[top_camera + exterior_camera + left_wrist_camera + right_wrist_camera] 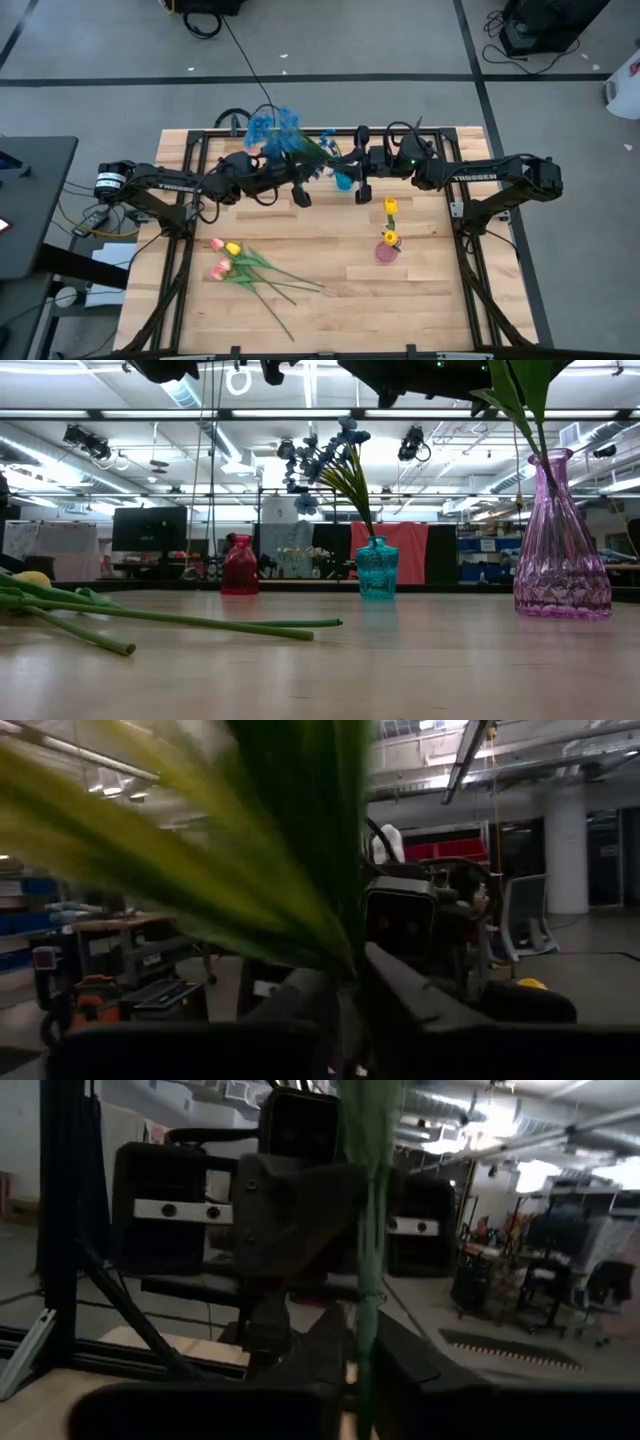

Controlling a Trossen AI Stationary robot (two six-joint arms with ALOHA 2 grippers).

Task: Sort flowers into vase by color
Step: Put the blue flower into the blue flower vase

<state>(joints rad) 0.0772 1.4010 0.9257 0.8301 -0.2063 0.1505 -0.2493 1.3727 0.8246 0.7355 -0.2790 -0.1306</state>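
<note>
A spray of small blue blossoms (pixel 275 130) leans toward the far left above the teal vase (pixel 343 180). In the low view a blue spray (pixel 330 465) stands in the teal vase (pixel 377 568). My left gripper (pixel 300 190) and right gripper (pixel 362 188) face each other over that vase, above the low view's top edge. Each is shut on a green stem. Two yellow tulips (pixel 390 222) stand in the pink vase (pixel 560 540). Pink and yellow tulips (pixel 235 262) lie flat on the table's left part. My left gripper (pixel 345 985) pinches the green stem (pixel 340 955) where its leaves fan out, coming level from the table's left. The leaves spread up past the camera and hide the place of contact. My right gripper (pixel 357 1350) has the green stem (pixel 365 1295) between its two fingers, coming level from the table's right. The fingers lie across the stem, which stands nearly upright through them. Which part along the stem it has cannot be told.
A red vase (pixel 240 565) stands at the far left beside the teal one. Long green stems (pixel 200 622) of the lying tulips reach toward the table's middle. A black frame (pixel 190 200) runs along the table's sides. Bare wood (pixel 420 300) lies toward the near right.
</note>
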